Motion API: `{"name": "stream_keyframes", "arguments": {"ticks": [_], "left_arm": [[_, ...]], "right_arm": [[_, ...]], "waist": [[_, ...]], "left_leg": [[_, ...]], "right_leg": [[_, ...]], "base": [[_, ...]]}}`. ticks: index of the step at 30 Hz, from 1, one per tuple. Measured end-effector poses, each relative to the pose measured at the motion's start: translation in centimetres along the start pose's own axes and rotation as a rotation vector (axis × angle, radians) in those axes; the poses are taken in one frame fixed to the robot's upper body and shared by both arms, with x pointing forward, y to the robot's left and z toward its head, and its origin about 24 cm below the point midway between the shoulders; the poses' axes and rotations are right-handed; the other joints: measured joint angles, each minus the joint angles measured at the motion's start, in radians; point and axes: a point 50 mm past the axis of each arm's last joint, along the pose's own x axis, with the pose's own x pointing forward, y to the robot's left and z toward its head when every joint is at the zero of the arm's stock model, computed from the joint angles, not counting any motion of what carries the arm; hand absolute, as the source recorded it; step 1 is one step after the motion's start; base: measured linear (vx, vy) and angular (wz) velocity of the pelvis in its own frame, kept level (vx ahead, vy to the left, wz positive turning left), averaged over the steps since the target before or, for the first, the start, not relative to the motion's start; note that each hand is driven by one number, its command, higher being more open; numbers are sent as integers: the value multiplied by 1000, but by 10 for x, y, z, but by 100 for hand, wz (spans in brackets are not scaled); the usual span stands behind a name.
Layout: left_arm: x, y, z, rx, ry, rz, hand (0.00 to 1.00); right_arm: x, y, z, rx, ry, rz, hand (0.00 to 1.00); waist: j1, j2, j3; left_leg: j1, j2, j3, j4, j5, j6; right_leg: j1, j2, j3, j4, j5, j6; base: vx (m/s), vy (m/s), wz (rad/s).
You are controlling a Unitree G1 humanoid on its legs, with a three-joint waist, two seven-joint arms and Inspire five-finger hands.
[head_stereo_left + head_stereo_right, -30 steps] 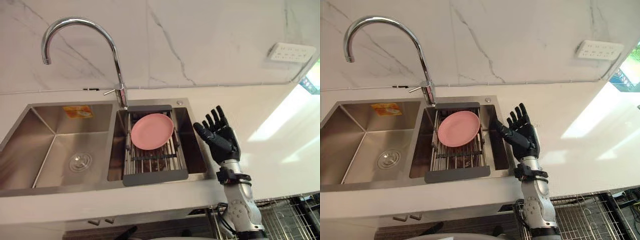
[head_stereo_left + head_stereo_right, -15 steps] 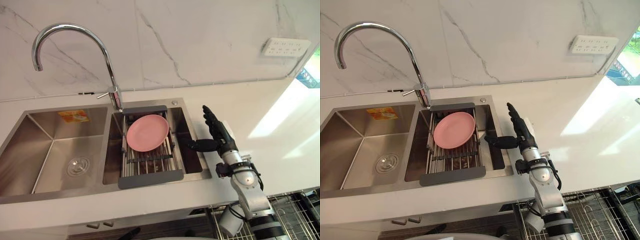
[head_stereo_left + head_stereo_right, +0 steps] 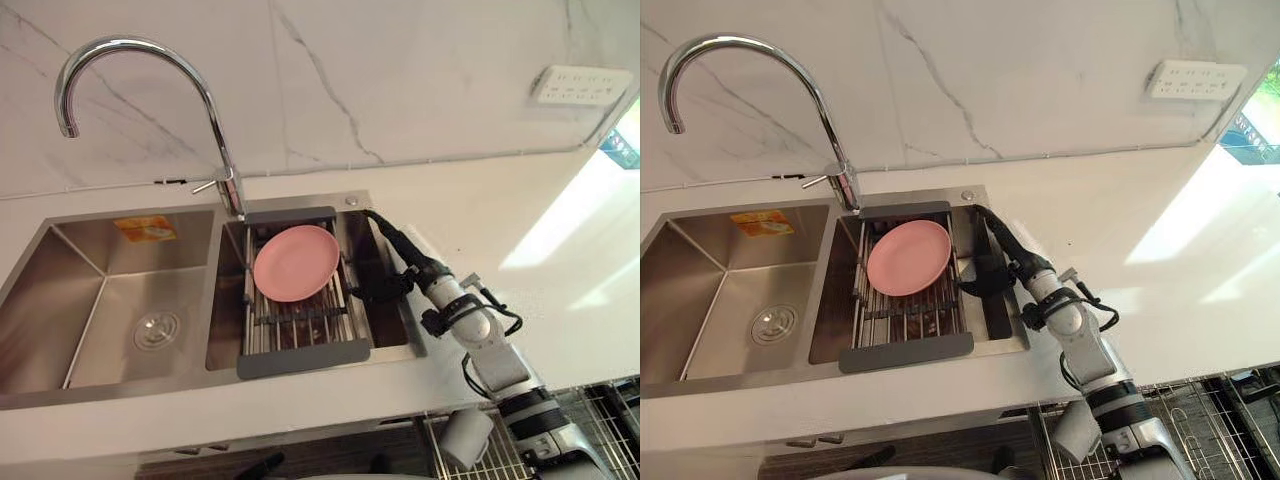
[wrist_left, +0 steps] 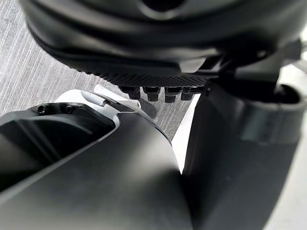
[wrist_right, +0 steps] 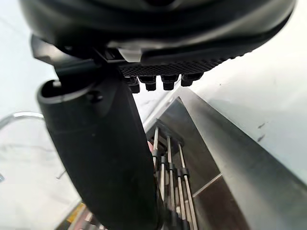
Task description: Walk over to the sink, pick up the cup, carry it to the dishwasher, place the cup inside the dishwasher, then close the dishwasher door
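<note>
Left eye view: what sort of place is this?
A kitchen, most likely a home one: a double steel sink with a curved faucet, a pink plate on a drain rack in it, and a wall socket.

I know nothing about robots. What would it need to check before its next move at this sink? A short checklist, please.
1. The right robot hand is over the right basin, beside the drying rack: ok.
2. Its fingers are straight and hold nothing, so it is ready to grasp: ok.
3. The thing to pick up has been found: cannot tell. What lies on the rack is a pink plate.
4. The faucet is out of the way. It arches over the left basin, apart from the hand: ok.
5. The left robot hand is free. It hangs above the floor and holds nothing: ok.
</note>
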Motion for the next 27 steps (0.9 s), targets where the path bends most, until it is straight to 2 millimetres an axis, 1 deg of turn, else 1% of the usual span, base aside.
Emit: {"name": "stream_keyframes", "arguments": {"ticks": [6, 11, 14, 16, 19, 23, 25, 27], "left_arm": [[0, 0, 0, 2, -1, -1, 100], [0, 0, 1, 14, -5, 1, 100], [0, -1, 3, 30, -15, 1, 100], [0, -1, 3, 30, -16, 0, 100], [0, -1, 3, 30, -18, -1, 100], [-1, -2, 4, 29, -25, -3, 100], [-1, -2, 4, 28, -27, -3, 100], [-1, -2, 5, 27, -31, -3, 100]], "right_arm": [[4, -1, 3, -47, -6, -7, 100], [14, -3, 5, -73, -6, -1, 100], [15, -4, 2, -71, 11, -23, 100], [15, -5, 1, -69, 14, -38, 100], [15, -6, -1, -68, 33, -78, 100], [17, -17, -1, -87, 66, -206, 100], [17, -25, -2, -83, 84, -248, 100], [17, -31, -4, -79, 106, -287, 100]], "waist": [[4, -1, -1], [4, -3, -1], [14, -5, -2], [17, -6, -2], [17, -5, -2], [17, -6, -2], [17, -6, -2], [17, -6, -3]], "left_leg": [[-1, -5, 3, -8, 5, 1], [-7, -14, 2, -16, 20, 6], [-8, -14, -1, -24, 32, 5], [-9, -13, -3, -32, 40, 5], [-11, -9, -15, -44, 53, 1], [-15, -3, -22, -45, 55, -2], [-14, -3, -22, -48, 55, -2], [-11, -4, -20, -51, 55, -2]], "right_leg": [[-8, -4, -8, 0, 8, 4], [-16, -14, -14, 0, 17, 4], [-18, -15, -22, 0, 16, 3], [-21, -15, -30, 0, 10, 5], [-22, -15, -53, 0, 6, -1], [-21, -10, -62, 0, 5, -3], [-21, -10, -61, 0, 12, -10], [-21, -10, -59, 0, 16, -8]], "base": [[-4, 12, -2], [-30, 8, 1], [-64, -7, 4], [-41, -14, 6], [-34, -20, 13], [-5, -5, 5], [0, 0, 0], [13, 13, -2]]}}
